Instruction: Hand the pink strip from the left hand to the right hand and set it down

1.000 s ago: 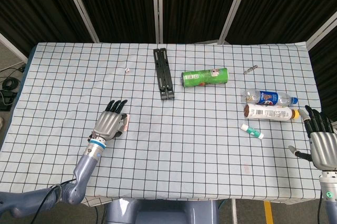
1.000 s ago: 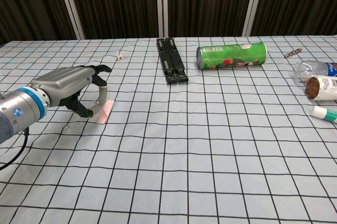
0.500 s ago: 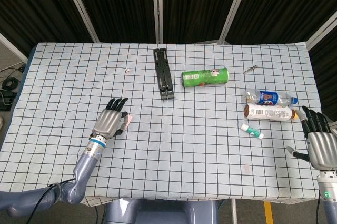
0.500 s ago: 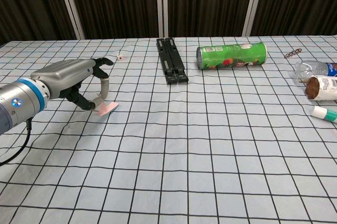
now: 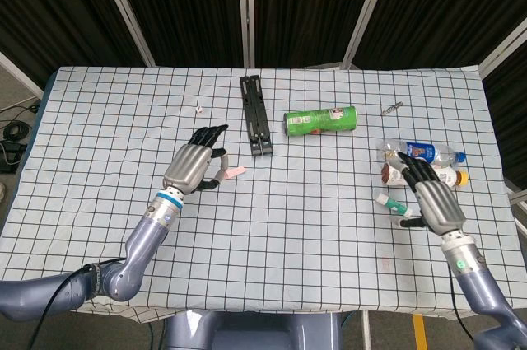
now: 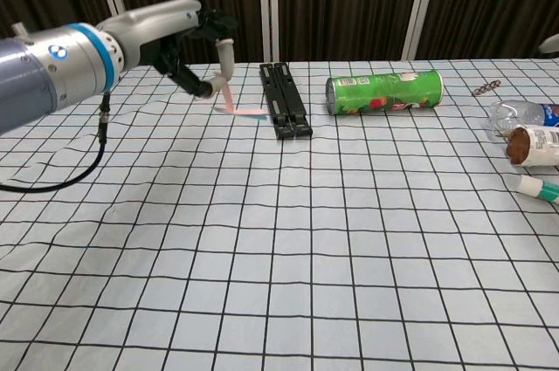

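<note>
The pink strip (image 5: 233, 173) is thin and short, and it hangs in the air from my left hand (image 5: 196, 167). In the chest view the left hand (image 6: 188, 44) is raised well above the checked cloth, pinching the strip (image 6: 236, 109) between thumb and a finger so that it dangles down to the right. My right hand (image 5: 432, 202) hovers over the right side of the table with its fingers spread and nothing in them, far from the strip.
A black folded stand (image 5: 257, 115) lies just right of the left hand. A green can (image 5: 321, 120) lies on its side mid-table. Two bottles (image 5: 420, 152) (image 5: 428, 175) and a white-green tube (image 5: 387, 200) lie by the right hand. A small white bit (image 5: 200, 107) sits at back left.
My left hand has lifted the pink strip off the cloth and carried it up and to the right. My right hand has come in from the table's right edge toward the middle.
</note>
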`<state>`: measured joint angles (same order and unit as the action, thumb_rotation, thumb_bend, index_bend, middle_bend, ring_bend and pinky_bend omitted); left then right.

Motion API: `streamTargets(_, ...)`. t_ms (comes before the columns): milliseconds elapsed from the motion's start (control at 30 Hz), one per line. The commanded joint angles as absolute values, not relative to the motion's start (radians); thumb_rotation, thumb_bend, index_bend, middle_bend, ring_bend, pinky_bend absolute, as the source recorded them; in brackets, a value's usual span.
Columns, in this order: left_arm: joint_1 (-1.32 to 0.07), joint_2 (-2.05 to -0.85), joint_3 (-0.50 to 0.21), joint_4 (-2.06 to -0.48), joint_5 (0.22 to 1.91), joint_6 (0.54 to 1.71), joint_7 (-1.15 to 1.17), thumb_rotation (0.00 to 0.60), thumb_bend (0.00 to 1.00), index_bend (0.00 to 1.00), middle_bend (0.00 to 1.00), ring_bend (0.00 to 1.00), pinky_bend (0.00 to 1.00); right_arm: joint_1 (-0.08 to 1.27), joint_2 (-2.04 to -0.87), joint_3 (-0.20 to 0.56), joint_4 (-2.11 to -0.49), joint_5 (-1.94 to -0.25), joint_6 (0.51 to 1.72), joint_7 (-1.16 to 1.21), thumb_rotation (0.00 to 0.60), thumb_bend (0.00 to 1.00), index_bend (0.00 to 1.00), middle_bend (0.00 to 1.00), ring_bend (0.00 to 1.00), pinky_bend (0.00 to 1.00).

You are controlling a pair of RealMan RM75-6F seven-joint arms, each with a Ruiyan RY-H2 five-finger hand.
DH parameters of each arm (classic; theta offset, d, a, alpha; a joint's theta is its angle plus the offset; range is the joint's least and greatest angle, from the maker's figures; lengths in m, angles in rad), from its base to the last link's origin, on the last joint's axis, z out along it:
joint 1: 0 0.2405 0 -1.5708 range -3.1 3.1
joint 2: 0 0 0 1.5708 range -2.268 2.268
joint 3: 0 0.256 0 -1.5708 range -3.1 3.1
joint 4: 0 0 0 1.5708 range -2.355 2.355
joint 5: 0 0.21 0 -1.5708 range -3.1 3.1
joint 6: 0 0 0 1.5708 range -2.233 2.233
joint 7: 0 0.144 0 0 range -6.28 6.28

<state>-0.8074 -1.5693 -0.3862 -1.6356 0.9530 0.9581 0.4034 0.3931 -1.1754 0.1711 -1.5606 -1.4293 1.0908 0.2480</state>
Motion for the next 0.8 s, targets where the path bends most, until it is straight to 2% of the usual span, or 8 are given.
streamTargets(33, -0.864, -1.543, -0.429, -1.698, 0.883, 0.963, 0.458, 0.6, 0.58, 0.85, 0.0, 0.0, 0.0, 0.488, -1.221, 0.235, -1.6, -1.329, 0.977, 0.304, 0.6, 0.0, 0.21, 0.0, 0.0, 0.0)
streamTargets(267, -0.948, -1.538, -0.49, -1.778, 0.699, 0.989, 0.503, 0.6, 0.58, 0.86, 0.0, 0.0, 0.0, 0.579, -1.308, 0.324, -1.632, -1.118, 0.872, 0.341, 0.6, 0.01, 0.33, 0.0, 0.0, 0.0)
streamTargets(533, -1.033, -1.554, -0.517, -1.79, 0.575, 1.043, 0.529, 0.6, 0.58, 0.86, 0.0, 0.0, 0.0, 0.616, -1.441, 0.342, -1.63, -1.038, 0.964, 0.239, 0.6, 0.04, 0.41, 0.01, 0.0, 0.0)
streamTargets(800, -1.071, -1.554, -0.517, -1.797, 0.538, 1.065, 0.518, 0.6, 0.58, 0.86, 0.0, 0.0, 0.0, 0.641, -1.52, 0.348, -1.616, -1.012, 1.011, 0.176, 0.6, 0.06, 0.44, 0.02, 0.0, 0.0)
